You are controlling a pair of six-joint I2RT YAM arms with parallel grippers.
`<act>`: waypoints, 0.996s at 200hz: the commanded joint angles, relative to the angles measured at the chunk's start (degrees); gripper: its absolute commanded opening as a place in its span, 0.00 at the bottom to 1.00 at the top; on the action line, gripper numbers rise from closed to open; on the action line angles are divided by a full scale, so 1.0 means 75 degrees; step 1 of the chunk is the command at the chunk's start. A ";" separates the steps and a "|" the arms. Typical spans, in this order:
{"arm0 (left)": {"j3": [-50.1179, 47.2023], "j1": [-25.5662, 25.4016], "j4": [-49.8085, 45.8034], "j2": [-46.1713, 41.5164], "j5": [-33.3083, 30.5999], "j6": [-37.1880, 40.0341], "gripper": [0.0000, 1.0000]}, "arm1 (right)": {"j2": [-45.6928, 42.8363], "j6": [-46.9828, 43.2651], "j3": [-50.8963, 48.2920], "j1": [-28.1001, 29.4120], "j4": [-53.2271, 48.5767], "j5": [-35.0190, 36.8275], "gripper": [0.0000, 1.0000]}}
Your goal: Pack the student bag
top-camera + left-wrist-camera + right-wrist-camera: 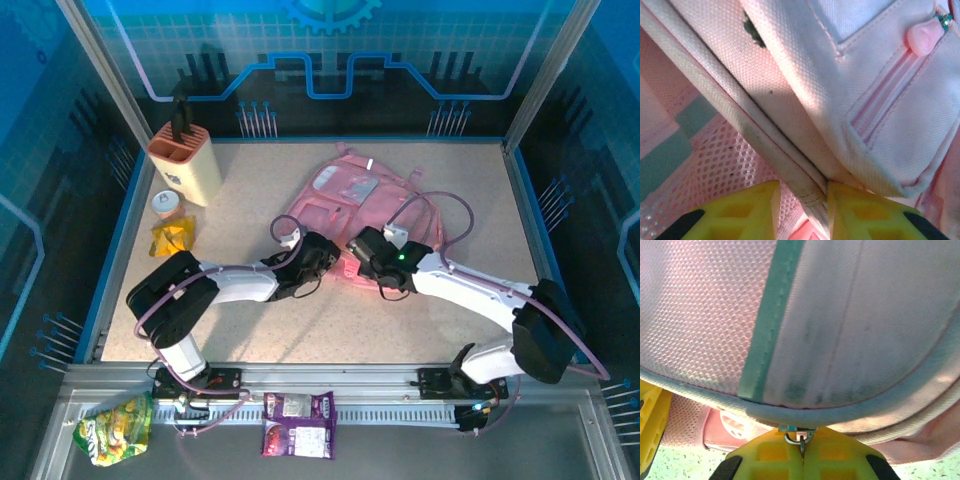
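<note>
at the far left of the table stands a peach holder with slots in its top; one black tool sticks upright out of it, and what the tool is cannot be told. just in front of the holder sits a small round pot, its contents too small to make out, and nearer still lies a crumpled yellow packet. on the near ledge lie a green packet at the left and a purple packet further right, well apart from everything on the table. the bag lies flat at the middle back of the table, front side up, and nothing of its inside shows from above. the left gripper reaches to its near edge; in the left wrist view the left gripper has its yellow fingers still open and closing on the bag, a pale piped rim and pink mesh lying between them, with a zipped pocket and a pink zip tab to the right. the right gripper meets the same near edge just beside the left one; in the right wrist view the right gripper is pressed tight on a small metal zip pull hanging from the bag, whose body bulges overhead with a teal strip down it. a yellow shape is cut off by the left edge there. the fingertips of both grippers are hidden from above by their own wrists.
</note>
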 commanded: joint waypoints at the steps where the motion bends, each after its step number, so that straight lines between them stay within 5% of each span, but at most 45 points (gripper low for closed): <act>1: -0.0330 0.0395 -0.0269 -0.0117 -0.0638 -0.0005 0.26 | -0.0572 -0.0719 -0.0258 -0.0210 -0.0693 0.0254 0.01; 74: -0.0468 0.1393 -0.0584 -0.0532 0.0091 0.0889 0.20 | -0.1316 -0.3411 -0.0803 -0.1643 -0.0059 -0.1478 0.00; 126: -0.0351 0.1529 -0.0885 -0.0955 0.0714 0.1302 0.22 | -0.1339 -0.4399 -0.0716 -0.1711 -0.0052 -0.1722 0.00; 142: -0.0566 0.1418 -0.0529 -0.1203 0.0927 0.1065 0.25 | -0.1294 -0.4218 -0.0645 -0.1945 -0.0426 -0.1332 0.00; 199: -0.0461 0.0237 -0.0305 -0.1784 0.1042 -0.0193 0.42 | -0.1466 -0.4232 -0.0951 -0.2353 0.0080 -0.2620 0.00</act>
